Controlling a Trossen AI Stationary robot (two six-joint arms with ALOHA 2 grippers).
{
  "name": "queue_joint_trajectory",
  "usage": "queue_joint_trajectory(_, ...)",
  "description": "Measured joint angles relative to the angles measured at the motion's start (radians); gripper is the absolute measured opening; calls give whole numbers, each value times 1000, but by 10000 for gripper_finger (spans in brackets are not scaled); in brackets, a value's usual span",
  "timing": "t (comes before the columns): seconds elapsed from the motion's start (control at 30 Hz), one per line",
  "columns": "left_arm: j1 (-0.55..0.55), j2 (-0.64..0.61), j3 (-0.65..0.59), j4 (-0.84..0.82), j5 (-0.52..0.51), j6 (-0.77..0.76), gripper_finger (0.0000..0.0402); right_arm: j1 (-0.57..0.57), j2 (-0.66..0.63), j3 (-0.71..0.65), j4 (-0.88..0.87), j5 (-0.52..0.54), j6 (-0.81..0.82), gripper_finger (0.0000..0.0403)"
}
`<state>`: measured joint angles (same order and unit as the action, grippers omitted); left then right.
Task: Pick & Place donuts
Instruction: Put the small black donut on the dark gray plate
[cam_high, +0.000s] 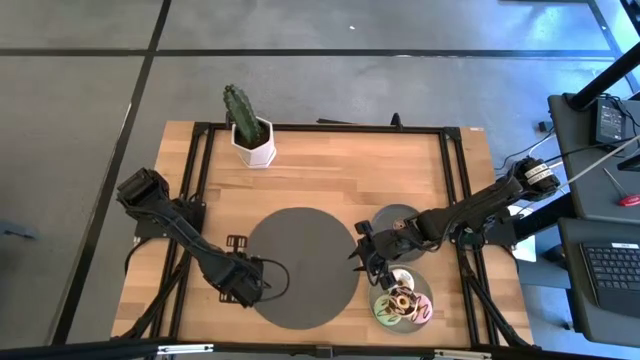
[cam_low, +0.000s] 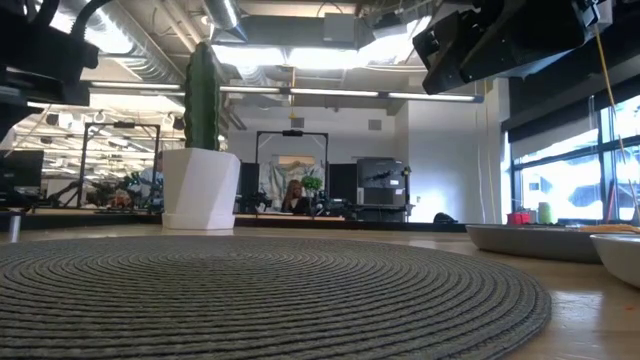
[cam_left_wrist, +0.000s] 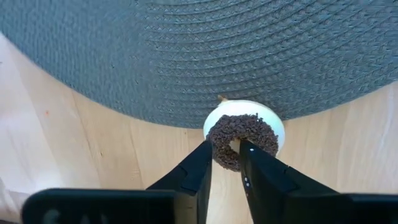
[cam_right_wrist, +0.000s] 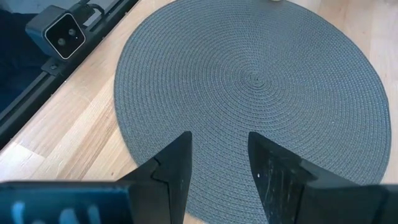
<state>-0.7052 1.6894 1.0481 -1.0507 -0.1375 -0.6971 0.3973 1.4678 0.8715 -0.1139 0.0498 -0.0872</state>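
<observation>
I get even, bright light from the ceiling strip lights (cam_low: 300, 55), which glare white in the low view, as do the windows (cam_low: 560, 180) on its right. The woven mat (cam_low: 260, 290) goes soft nearest that lens. From above, shadows under the arms stay faint. Both wrist views are sharp on the mat; my close fingers (cam_right_wrist: 171, 168) blur slightly

Choc-sprinkled donut (cam_left_wrist: 243, 140) at mat edge (cam_left_wrist: 186, 62)

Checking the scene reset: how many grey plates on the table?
2. One plate sits beside the round mat, partly under the right arm. The other plate is at the table's front edge, holding donuts.
</observation>
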Motion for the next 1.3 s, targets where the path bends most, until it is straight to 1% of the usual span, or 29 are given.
queue_joint_trajectory(0.17,0,0,0,-23,0,-54,120,0,0,0,0,0,-1,158)
queue_joint_trajectory(0.3,0,0,0,-8,-2,-108,150,0,0,0,0,0,-3,158)
queue_joint_trajectory(0.4,0,0,0,11,-3,-103,162,0,0,0,-1,0,-4,158)
queue_joint_trajectory(0.47,0,0,0,12,-31,-80,166,0,0,0,-1,0,-6,158)
queue_joint_trajectory(0.57,0,0,0,2,-52,-106,168,0,0,0,-1,1,-26,158)
queue_joint_trajectory(0.63,0,0,-2,-9,-52,-108,168,0,0,0,-2,1,-26,158)
queue_joint_trajectory(0.77,-1,-2,-24,-9,4,-98,161,0,0,0,-2,0,-24,158)
queue_joint_trajectory(1.0,0,-2,-77,60,3,-110,139,0,0,0,-4,1,-26,158)
queue_joint_trajectory(1.13,0,-2,-77,59,5,-104,120,0,0,0,-4,0,-26,158)
queue_joint_trajectory(1.3,0,-2,-77,59,37,-104,85,0,0,0,-4,1,-24,158)
